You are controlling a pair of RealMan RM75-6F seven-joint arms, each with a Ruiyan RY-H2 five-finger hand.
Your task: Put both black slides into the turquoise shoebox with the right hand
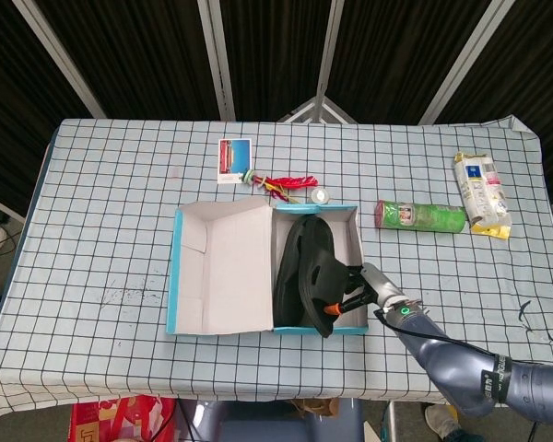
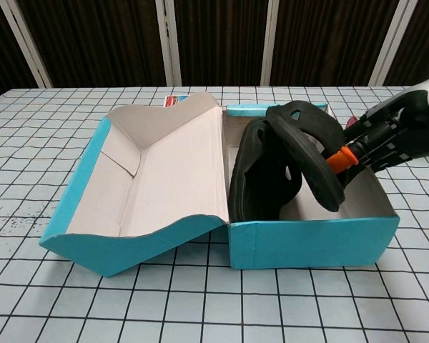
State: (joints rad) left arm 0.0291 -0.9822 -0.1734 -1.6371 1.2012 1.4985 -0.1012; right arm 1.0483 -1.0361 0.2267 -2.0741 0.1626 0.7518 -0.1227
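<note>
The checkered table (image 1: 111, 184) has the turquoise shoebox (image 2: 314, 239) on it, lid flopped open to the left. One black slide (image 2: 261, 175) is standing on edge inside. The right hand (image 2: 386, 139) is grasping the second slide (image 2: 307, 153), tilted over the box. Left hand's nowhere in view.

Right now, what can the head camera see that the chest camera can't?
Only the head view shows the green can, the snack packet and the picture card whole. Only the chest view shows the box's blue front wall as more than a thin strip. Both show the shoebox, the two black slides and the right hand holding one slide over it.
</note>
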